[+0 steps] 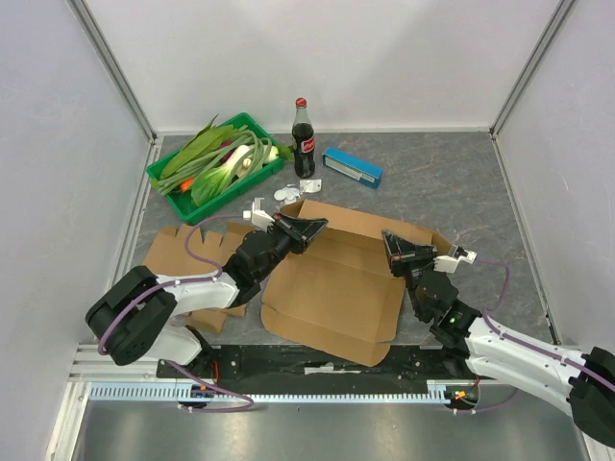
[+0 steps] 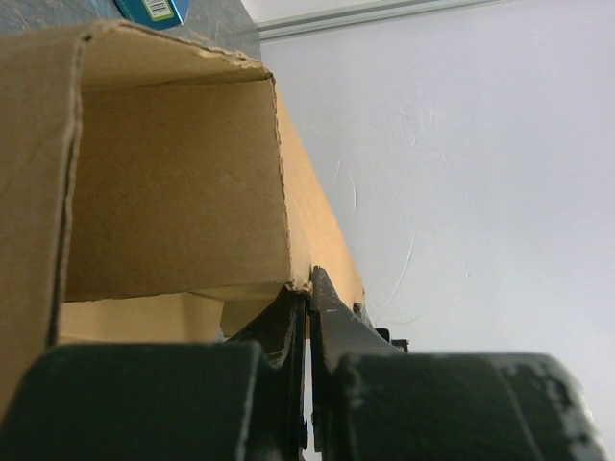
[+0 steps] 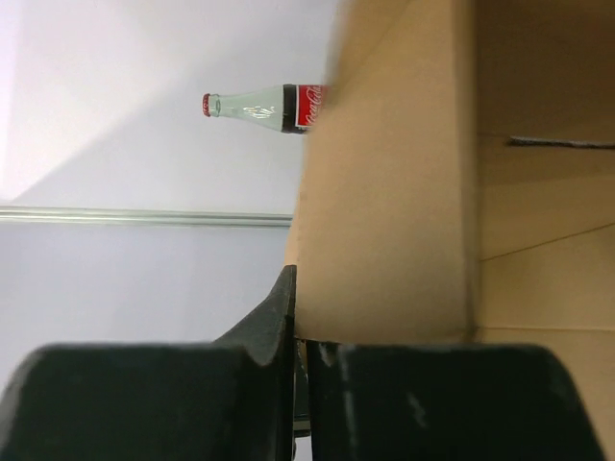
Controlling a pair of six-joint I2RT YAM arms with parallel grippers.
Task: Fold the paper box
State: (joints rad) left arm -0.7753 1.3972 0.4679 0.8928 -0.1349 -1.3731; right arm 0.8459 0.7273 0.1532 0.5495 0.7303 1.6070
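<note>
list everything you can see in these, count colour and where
paper box: one, brown, table centre, partly folded
tray: one, green, far left
vegetables: a bunch, green and white, in the tray
cola bottle: one, dark with red label, upright behind the box
packet: one, blue, right of the bottle
white scraps: a few, white, by the bottle's foot
table: one, grey, under everything
left hand: one, black, shut on the box's far wall
right hand: one, black, shut on the box's far wall
</note>
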